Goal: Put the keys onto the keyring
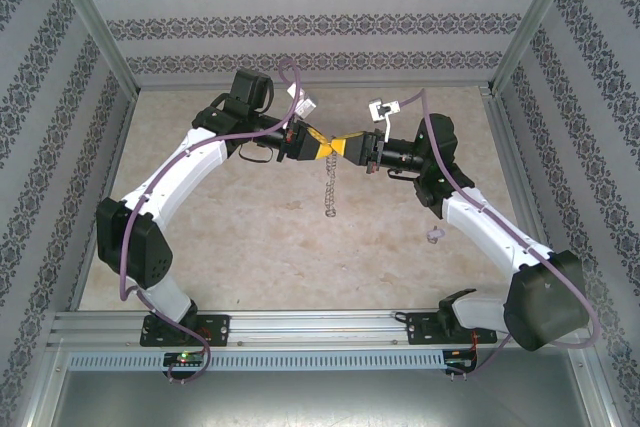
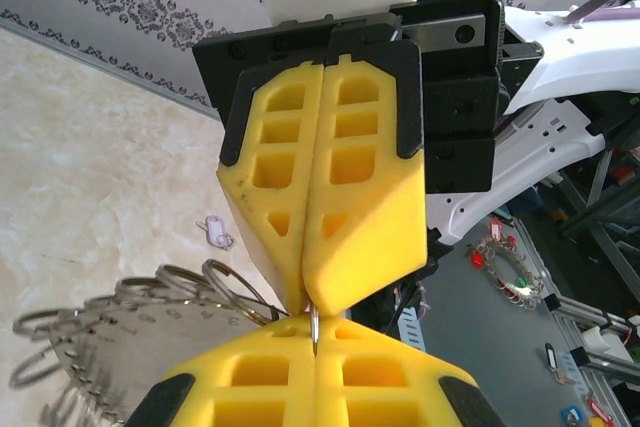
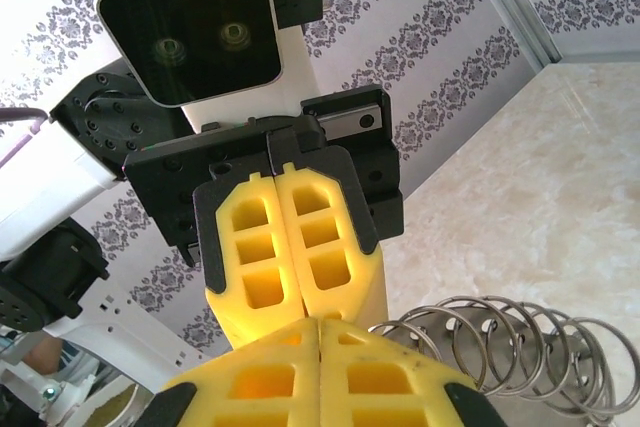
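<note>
My two grippers meet tip to tip above the middle of the table, the left gripper [image 1: 318,144] facing the right gripper [image 1: 352,147]. The keyring [image 1: 330,192] hangs below them with its fringe of wire loops [image 2: 120,327]. In the left wrist view my left gripper [image 2: 315,332] is shut on the keyring's thin metal rim. That rim runs up into the shut tips of the right gripper [image 2: 308,292]. In the right wrist view the right gripper [image 3: 320,325] is shut, with loops of the keyring [image 3: 520,347] beside it. A small pale key [image 1: 434,236] lies on the table to the right.
Patterned walls and metal posts close the table in on three sides. An aluminium rail [image 1: 320,327] carries the arm bases along the near edge. Beyond the table, several coloured tags and rings [image 2: 510,267] lie on a grey surface.
</note>
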